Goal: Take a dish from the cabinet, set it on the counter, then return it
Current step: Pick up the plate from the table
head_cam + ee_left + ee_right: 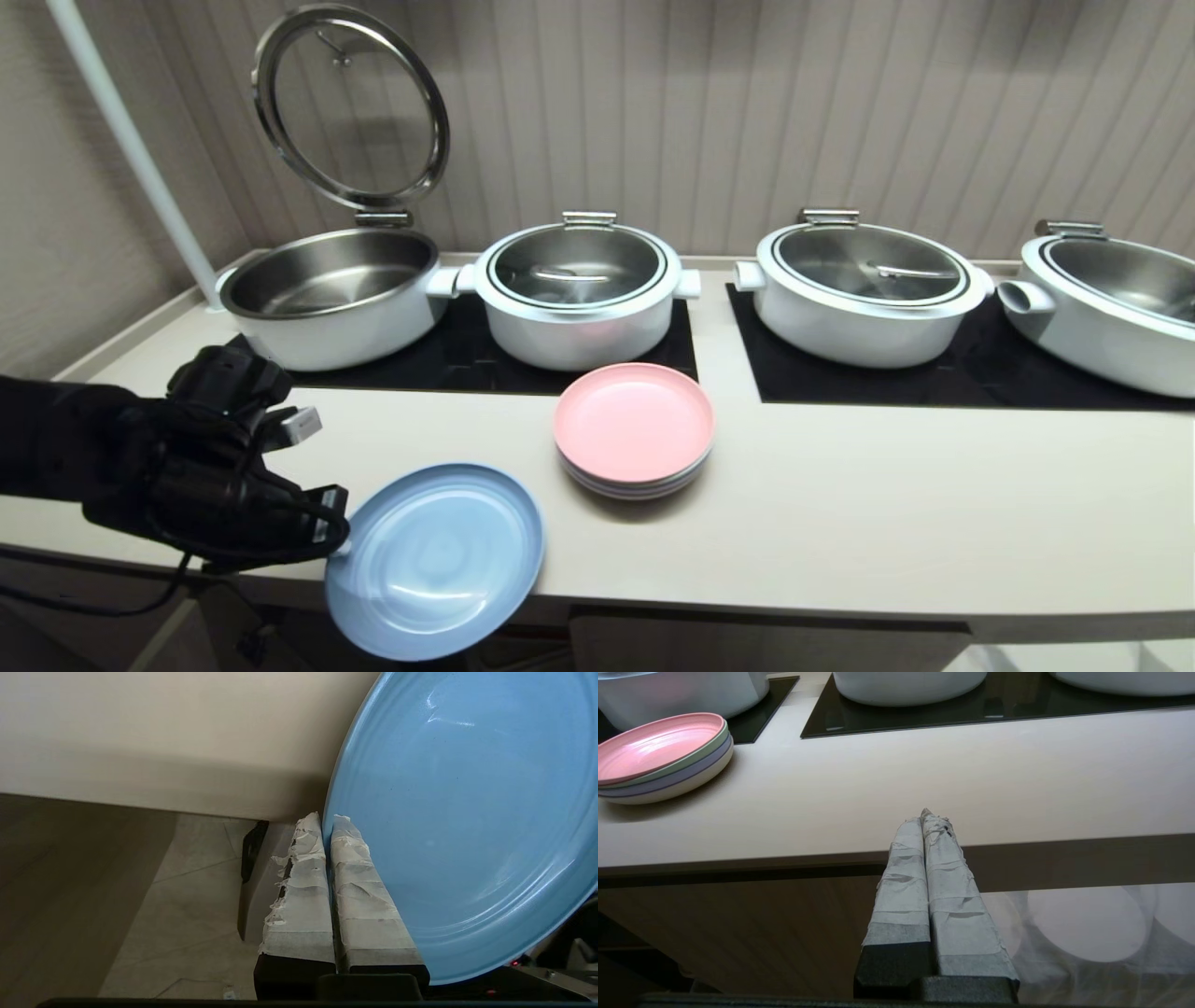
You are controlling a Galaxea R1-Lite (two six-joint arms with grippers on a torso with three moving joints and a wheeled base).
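Head view: left gripper pinches the tilted dish by its rim, at the counter edge.

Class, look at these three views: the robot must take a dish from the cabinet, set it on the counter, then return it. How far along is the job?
Done: the dish is out of the cabinet. In hand: the left gripper pinches its rim, holding it tilted over the counter's front edge, so I cannot tell whether it is coming or going back. Left: returning it to the cabinet. The right gripper is shut, idle in front of the counter edge.

Soft, even overhead light; glare on the dish; dim beneath the counter.
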